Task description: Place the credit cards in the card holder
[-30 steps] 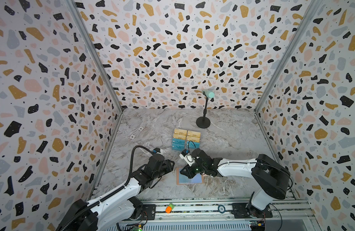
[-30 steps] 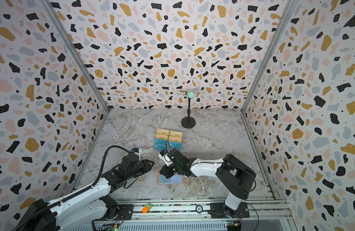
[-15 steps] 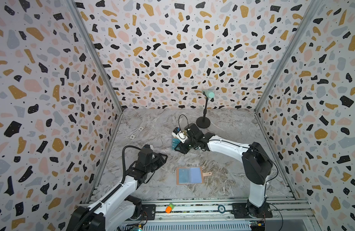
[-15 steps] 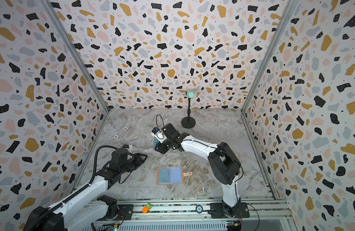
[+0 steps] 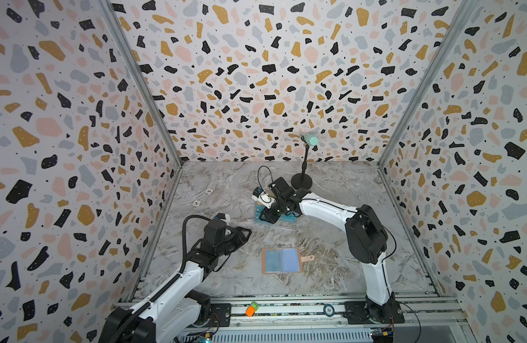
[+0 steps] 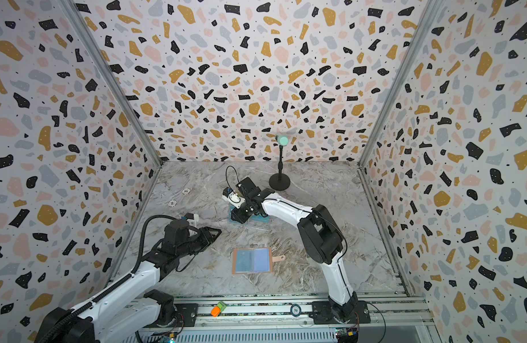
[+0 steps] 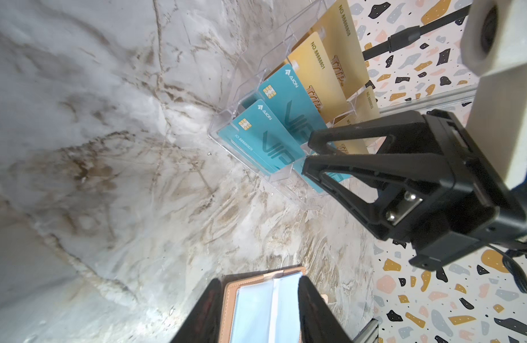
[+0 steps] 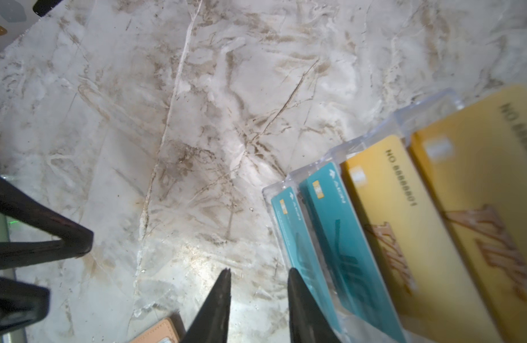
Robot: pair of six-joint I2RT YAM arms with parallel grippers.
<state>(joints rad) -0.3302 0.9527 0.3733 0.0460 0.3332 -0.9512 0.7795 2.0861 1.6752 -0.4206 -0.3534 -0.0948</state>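
Note:
The card holder [image 5: 281, 260] [image 6: 251, 260] lies open and flat on the marble floor, pink rim up, with clear sleeves inside; its left sleeve looks darker blue. The credit cards, teal [image 7: 268, 139] [image 8: 339, 237] and gold [image 7: 324, 74] [image 8: 419, 222], stand in a clear tiered rack [image 5: 286, 221]. My right gripper [image 5: 264, 218] [image 6: 237, 218] [image 7: 308, 154] [image 8: 259, 271] is open and empty at the rack's front, one finger beside the front teal card. My left gripper [image 5: 248, 231] [image 6: 219, 233] [image 7: 259, 280] hangs open and empty, left of the holder.
A black stand with a green head [image 5: 302, 179] rises behind the rack. Two small white rings [image 5: 208, 191] lie at the back left. An orange-and-green piece [image 5: 251, 308] and a round token [image 5: 329, 310] sit on the front rail. Patterned walls close in three sides.
My right gripper has left the card holder, gone back to the rack and opened wider. My left gripper has barely moved, still left of the holder.

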